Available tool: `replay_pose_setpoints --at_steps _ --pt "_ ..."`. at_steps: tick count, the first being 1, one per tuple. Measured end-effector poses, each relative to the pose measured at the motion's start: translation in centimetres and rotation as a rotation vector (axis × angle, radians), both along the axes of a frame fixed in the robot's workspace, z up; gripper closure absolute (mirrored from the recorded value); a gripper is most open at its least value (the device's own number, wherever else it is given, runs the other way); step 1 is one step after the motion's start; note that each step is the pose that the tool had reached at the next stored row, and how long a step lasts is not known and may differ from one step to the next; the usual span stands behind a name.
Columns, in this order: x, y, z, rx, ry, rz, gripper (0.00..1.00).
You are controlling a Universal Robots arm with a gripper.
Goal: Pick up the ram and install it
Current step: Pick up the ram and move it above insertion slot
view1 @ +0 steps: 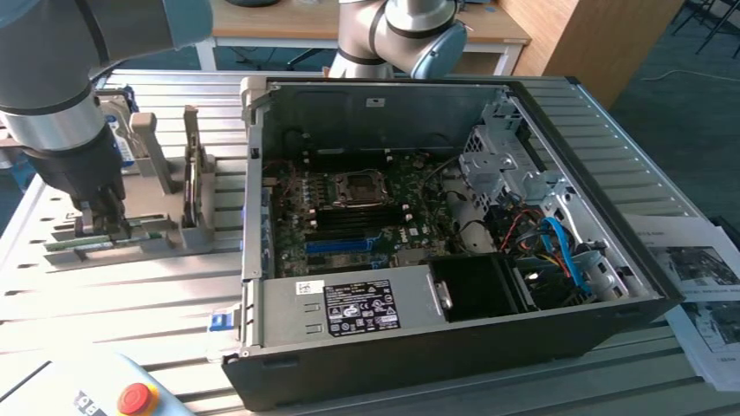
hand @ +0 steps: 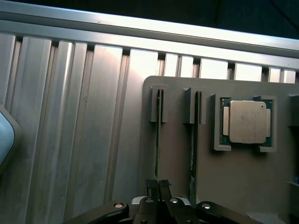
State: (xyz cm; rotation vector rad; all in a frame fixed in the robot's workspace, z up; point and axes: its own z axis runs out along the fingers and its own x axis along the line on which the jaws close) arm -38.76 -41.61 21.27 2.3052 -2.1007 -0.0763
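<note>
The ram (hand: 158,140) stands on edge in a slot of the grey holder (hand: 233,186), seen as a thin dark line. My gripper (hand: 158,185) is shut on its middle, fingers pressed together around the thin edge. A second stick (hand: 192,154) stands in the neighbouring slot. In the exterior view my gripper (view1: 102,227) reaches straight down onto the green sticks (view1: 81,245) in the holder (view1: 156,238) at the exterior view's left, beside the open computer case (view1: 463,329).
A square silver processor (hand: 247,122) lies in a recess of the holder. Inside the case are the motherboard (view1: 289,217), its processor socket (view1: 353,188) and a blue slot (view1: 341,245). A red stop button (view1: 137,397) and papers (view1: 694,277) lie on the ribbed aluminium table (view1: 116,303).
</note>
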Motion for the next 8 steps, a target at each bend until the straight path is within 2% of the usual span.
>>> replay_pose_setpoints --at_steps 8 --pt "0.1 0.0 3.14 0.0 0.0001 0.0 0.88"
